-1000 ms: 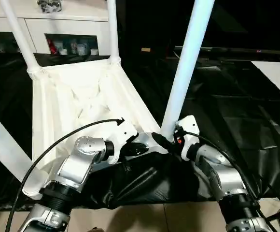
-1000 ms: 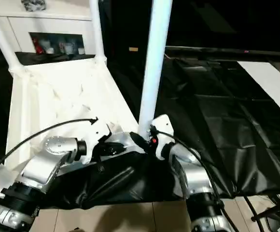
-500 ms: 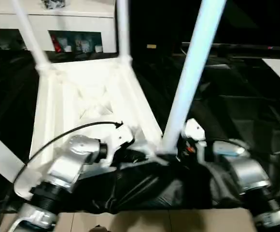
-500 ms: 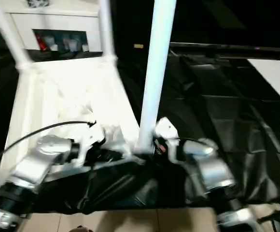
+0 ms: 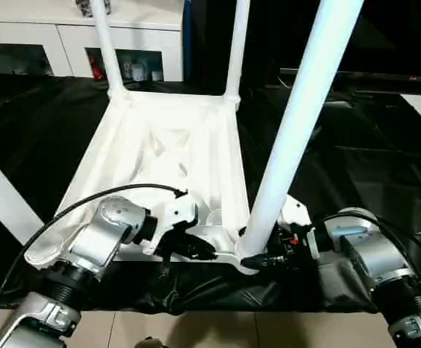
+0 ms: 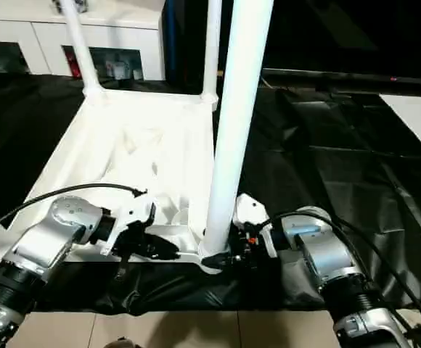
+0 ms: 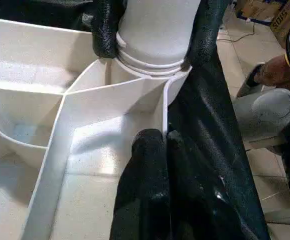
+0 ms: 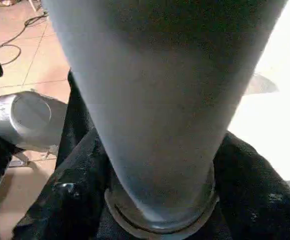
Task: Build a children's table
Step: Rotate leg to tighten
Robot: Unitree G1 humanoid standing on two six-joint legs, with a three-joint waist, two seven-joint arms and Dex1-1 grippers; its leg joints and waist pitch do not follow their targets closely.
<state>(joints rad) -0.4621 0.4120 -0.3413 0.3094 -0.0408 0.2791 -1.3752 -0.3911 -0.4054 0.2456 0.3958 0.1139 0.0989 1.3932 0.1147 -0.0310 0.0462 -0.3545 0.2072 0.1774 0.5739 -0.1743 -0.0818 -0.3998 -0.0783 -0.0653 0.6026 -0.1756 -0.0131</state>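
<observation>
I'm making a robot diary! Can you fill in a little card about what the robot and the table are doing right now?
table top: white table top lies upside down on a black sheet
legs: four stand in the corner sockets
near leg: leg upright in the near corner
left gripper: left gripper pinches the top's rim beside that socket
right gripper: right gripper has fingers either side of the leg's base
behind: white cabinet

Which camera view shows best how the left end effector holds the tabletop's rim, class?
The left wrist view: the left end effector is shut on the thin rim of the tabletop, just before the corner socket. In both eye views it shows small beneath its white wrist housing; the right wrist view shows the near leg.
</observation>
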